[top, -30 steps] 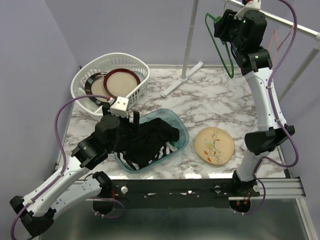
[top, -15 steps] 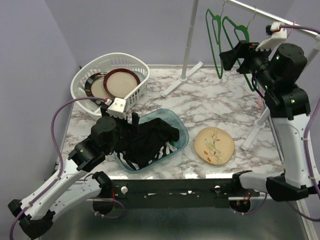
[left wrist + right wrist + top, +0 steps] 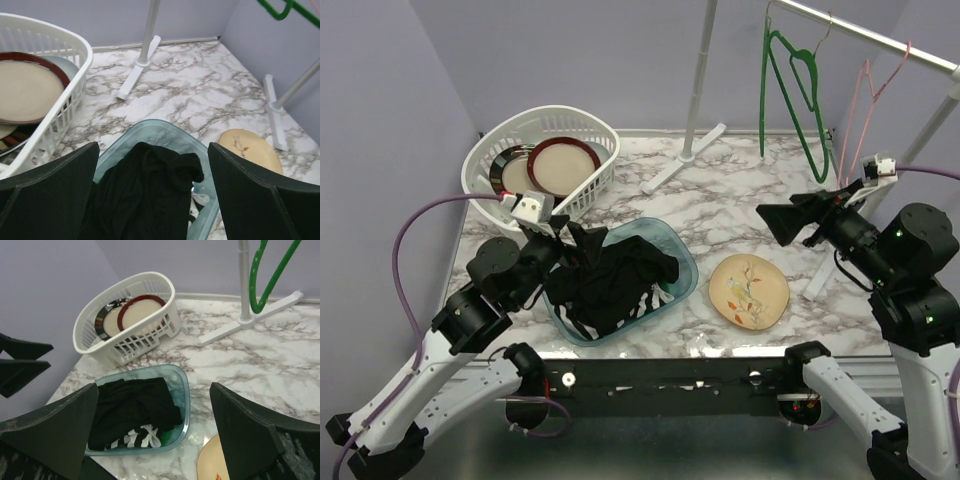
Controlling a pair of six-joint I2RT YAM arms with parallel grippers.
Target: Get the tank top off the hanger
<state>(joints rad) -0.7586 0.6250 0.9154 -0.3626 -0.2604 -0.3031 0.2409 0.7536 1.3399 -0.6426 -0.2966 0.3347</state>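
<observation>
The black tank top (image 3: 615,280) lies crumpled in a teal bin (image 3: 678,245), off the hanger. It also shows in the left wrist view (image 3: 145,195) and the right wrist view (image 3: 132,407). The bare green hanger (image 3: 790,85) hangs on the rail at the back right, and part of it shows in the right wrist view (image 3: 270,280). My left gripper (image 3: 555,235) is open and empty, high above the bin's left edge. My right gripper (image 3: 775,220) is open and empty, held high over the table and pointing toward the bin.
A white basket (image 3: 595,135) with plates stands at the back left. A beige plate (image 3: 748,290) lies right of the bin. The rack's white pole and foot (image 3: 685,155) stand at the back, with another foot (image 3: 820,275) at the right. A pink hanger (image 3: 865,100) hangs on the rail.
My right gripper has left the green hanger at the rail and swung down and to the near right. My left gripper has risen a little over the tank top.
</observation>
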